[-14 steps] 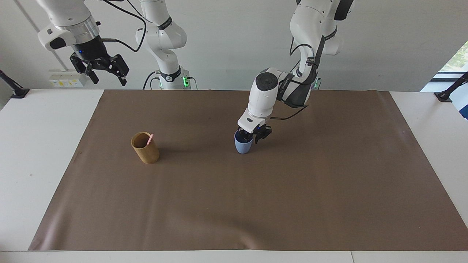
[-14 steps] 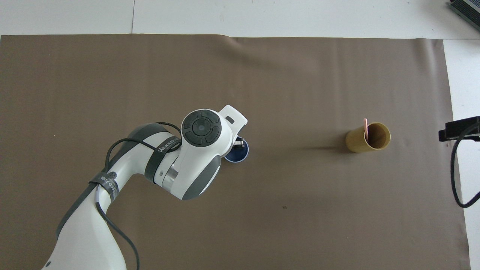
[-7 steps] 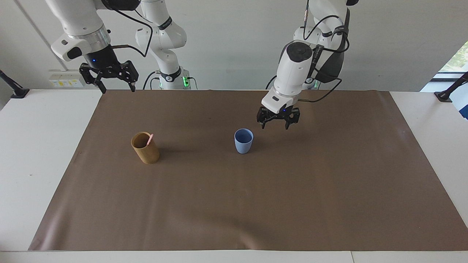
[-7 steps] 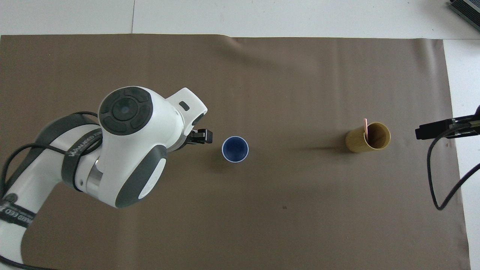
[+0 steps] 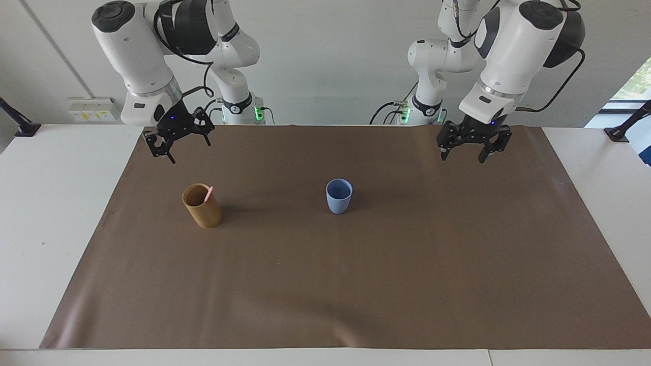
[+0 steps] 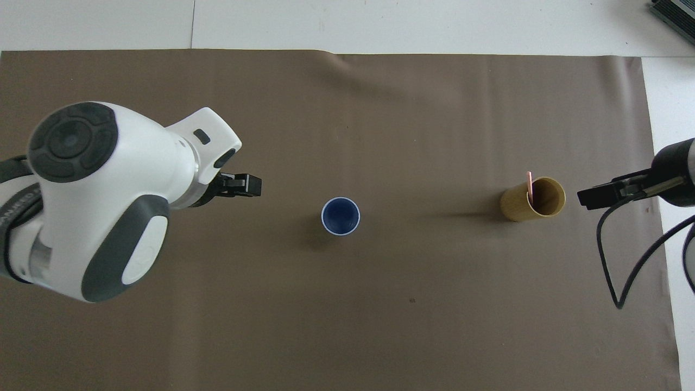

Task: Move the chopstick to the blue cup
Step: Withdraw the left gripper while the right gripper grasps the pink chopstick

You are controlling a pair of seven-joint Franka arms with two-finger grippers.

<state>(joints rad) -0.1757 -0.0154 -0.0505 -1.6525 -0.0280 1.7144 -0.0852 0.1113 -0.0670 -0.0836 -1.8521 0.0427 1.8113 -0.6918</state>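
The blue cup [image 5: 338, 196] [image 6: 340, 216] stands upright mid-mat, and nothing shows inside it. One pale-pink chopstick [image 5: 208, 194] [image 6: 529, 184] leans in a tan-brown cup [image 5: 202, 205] [image 6: 535, 199] toward the right arm's end. My left gripper [image 5: 462, 155] [image 6: 244, 185] hangs open and empty over the mat toward the left arm's end, well apart from the blue cup. My right gripper [image 5: 180, 150] [image 6: 597, 196] hovers open and empty over the mat's edge beside the tan cup, without touching it.
A brown mat [image 5: 325, 284] [image 6: 347, 326] covers most of the white table [image 5: 51, 203]. A dark box corner [image 6: 676, 13] lies at the table's far corner on the right arm's end.
My left gripper opened at the blue cup, rose and swung away toward the left arm's end. The right gripper came down and moved closer to the tan cup. Both cups stayed put.
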